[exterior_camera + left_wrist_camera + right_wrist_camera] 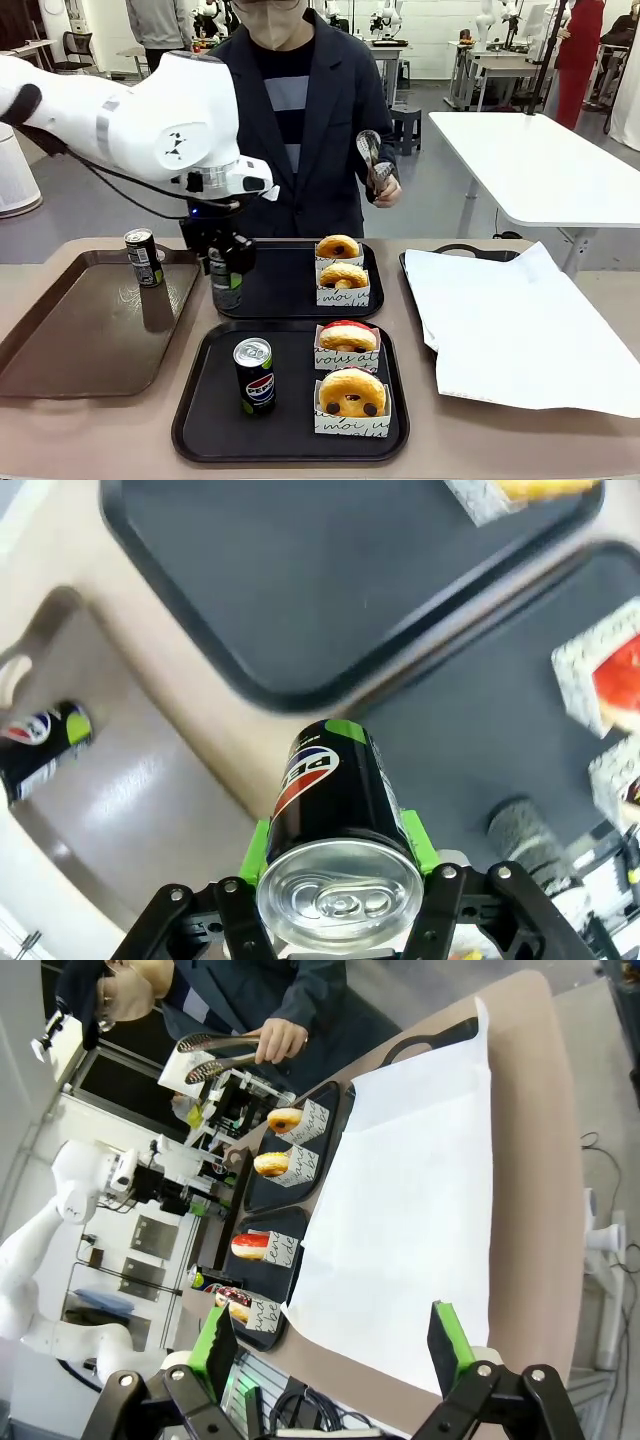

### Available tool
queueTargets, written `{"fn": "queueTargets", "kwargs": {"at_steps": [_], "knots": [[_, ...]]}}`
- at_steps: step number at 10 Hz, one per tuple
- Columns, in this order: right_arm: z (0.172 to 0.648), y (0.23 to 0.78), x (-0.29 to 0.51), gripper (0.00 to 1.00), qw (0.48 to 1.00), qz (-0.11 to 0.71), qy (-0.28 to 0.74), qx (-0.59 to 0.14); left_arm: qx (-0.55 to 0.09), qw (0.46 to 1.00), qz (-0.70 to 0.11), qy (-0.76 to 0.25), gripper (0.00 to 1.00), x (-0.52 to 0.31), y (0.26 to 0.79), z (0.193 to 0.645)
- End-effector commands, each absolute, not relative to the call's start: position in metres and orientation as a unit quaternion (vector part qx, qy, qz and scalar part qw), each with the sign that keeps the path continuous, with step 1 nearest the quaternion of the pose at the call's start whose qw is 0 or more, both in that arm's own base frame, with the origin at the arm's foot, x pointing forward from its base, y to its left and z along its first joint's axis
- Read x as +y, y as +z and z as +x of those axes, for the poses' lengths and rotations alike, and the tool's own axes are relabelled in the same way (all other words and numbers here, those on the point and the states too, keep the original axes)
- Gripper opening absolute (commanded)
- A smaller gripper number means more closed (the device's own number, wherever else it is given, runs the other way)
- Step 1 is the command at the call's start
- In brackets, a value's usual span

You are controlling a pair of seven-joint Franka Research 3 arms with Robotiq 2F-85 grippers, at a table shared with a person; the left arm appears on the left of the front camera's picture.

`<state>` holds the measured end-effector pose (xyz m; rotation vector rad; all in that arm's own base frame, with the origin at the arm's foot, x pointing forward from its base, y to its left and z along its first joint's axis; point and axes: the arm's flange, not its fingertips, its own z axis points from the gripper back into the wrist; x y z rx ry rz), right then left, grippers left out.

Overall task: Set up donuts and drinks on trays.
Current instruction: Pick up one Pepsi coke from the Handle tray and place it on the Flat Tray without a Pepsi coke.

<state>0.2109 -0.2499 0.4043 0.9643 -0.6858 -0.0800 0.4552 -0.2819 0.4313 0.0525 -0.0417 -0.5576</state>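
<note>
Frame centre: the left gripper (pixel 226 283) half hides a can (pixel 226 284) clamped in its jaws above the far tray (pixel 285 290), beside two donuts (pixel 341 270). Right gripper (pixel 335 1345) jaws gape, empty.

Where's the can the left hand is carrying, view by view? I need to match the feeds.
Front view: Pepsi can, left of centre, over the far black tray's left edge.
Left wrist view: bottom centre, gripped between green pads.
Right wrist view: too small to tell.
Shared landmark: red donut.
</note>
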Motion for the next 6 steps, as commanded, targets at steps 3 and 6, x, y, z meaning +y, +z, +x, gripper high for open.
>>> {"fn": "queueTargets", "kwargs": {"at_steps": [3, 6], "knots": [[0.214, 0.403, -0.25, 1.0, 0.819, 0.461, -0.034, -0.34, -0.084, 0.962, -0.016, -0.258, 0.59, -0.294, 0.405, 0.492], [0.214, 0.403, -0.25, 1.0, 0.819, 0.461, -0.034, -0.34, -0.06, 0.969, -0.01, -0.239, 0.59, -0.289, 0.373, 0.511]]}}
